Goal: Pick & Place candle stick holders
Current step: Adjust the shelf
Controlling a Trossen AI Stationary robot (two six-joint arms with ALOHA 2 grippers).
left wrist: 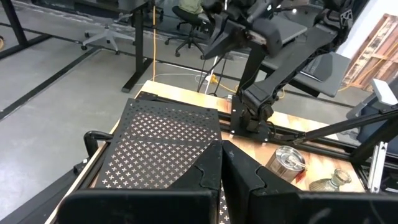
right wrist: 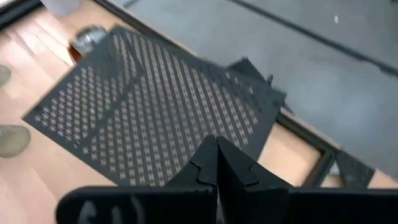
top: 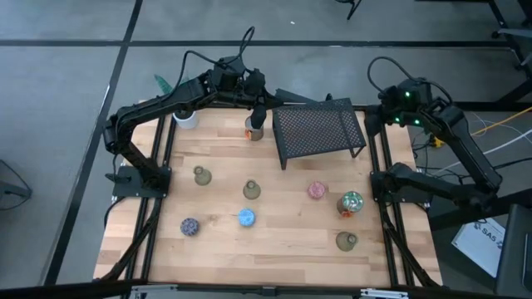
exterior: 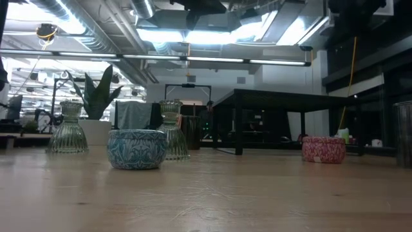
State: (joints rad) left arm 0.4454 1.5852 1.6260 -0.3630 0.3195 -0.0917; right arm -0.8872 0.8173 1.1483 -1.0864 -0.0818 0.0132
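Several small candle stick holders stand on the wooden table: two olive glass ones [top: 200, 175] [top: 252, 190], a pink one [top: 317, 190], a blue one [top: 247, 218], a purple-speckled one [top: 189, 226], another olive one [top: 347, 241] and a silvery one [top: 352, 203]. A second silvery holder with orange [top: 253, 129] stands by the black mesh rack [top: 320, 129]. My left gripper [top: 259, 115] hangs shut, high above that holder, holding nothing. My right gripper [right wrist: 217, 163] is shut and empty, tipped down over the rack's far right corner.
A white pot [top: 186, 119] with a green plant stands at the far left corner. The rack fills the far right part of the table. Black frame rails run along both sides. Bare wood lies along the near edge [top: 266, 262].
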